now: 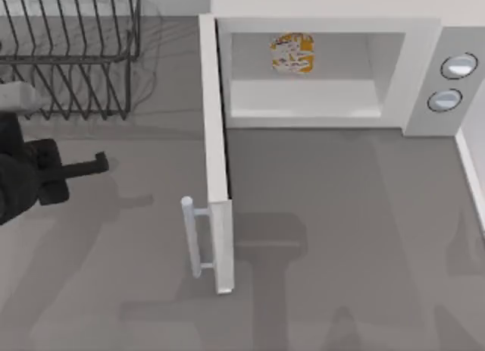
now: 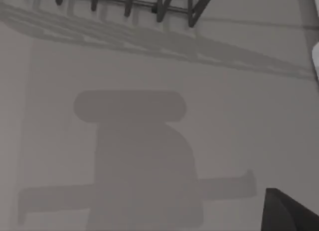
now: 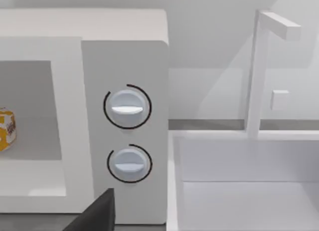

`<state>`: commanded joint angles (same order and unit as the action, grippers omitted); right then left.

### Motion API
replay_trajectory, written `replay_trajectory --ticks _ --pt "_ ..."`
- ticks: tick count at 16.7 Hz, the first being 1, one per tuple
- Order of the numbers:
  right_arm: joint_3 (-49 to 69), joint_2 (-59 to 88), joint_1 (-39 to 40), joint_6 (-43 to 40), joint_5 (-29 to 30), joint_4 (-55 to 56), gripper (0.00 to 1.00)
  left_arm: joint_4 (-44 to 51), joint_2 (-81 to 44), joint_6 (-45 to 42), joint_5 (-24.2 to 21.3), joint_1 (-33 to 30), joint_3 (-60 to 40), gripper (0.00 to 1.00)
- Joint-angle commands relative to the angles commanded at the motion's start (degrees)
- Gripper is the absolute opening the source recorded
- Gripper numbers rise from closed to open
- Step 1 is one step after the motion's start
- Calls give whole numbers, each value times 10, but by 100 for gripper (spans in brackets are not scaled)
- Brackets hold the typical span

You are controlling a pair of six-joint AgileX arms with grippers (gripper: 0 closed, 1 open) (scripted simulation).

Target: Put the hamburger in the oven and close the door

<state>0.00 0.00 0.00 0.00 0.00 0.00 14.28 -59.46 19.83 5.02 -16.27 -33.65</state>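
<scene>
We take the large white boxy oven [image 1: 333, 70] as our landmark: it stands at the far side of the grey table [image 1: 341, 237], its pale cavity open toward us and two round black-ringed knobs [image 3: 127, 107] on the grey panel beside the cavity. The flat white-grey door [image 1: 216, 154] hangs from the oven's left edge and stands fully swung out, its long axis running straight away from the oven front toward us, edge-on from above, with the pale cylindrical bar handle [image 1: 191, 237] on its outer face near the free end, pointing away from the cavity. The small whitish hamburger blotched with orange-yellow [image 1: 292, 53] already sits inside the cavity, toward the back wall, so we judge that only the closing is left. A black wire dish rack [image 1: 72, 48] stands well to the left of the oven. Our left tool [image 1: 91, 166] hovers over bare table on the handle side of the door, well apart from it, and we cannot tell how far its fingers are parted; it holds nothing that we can see. A push on the door's outer face would come from that side, so we judge the left arm the nearer one for it.
</scene>
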Motion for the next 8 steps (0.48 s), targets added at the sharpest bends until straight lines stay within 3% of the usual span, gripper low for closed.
replay_trajectory --ticks 4,8 --pt "0 0 0 0 0 0 100 131 -32 48 137 -150 -82 0" --pt "0 0 0 0 0 0 100 187 -44 71 195 -208 -123 0"
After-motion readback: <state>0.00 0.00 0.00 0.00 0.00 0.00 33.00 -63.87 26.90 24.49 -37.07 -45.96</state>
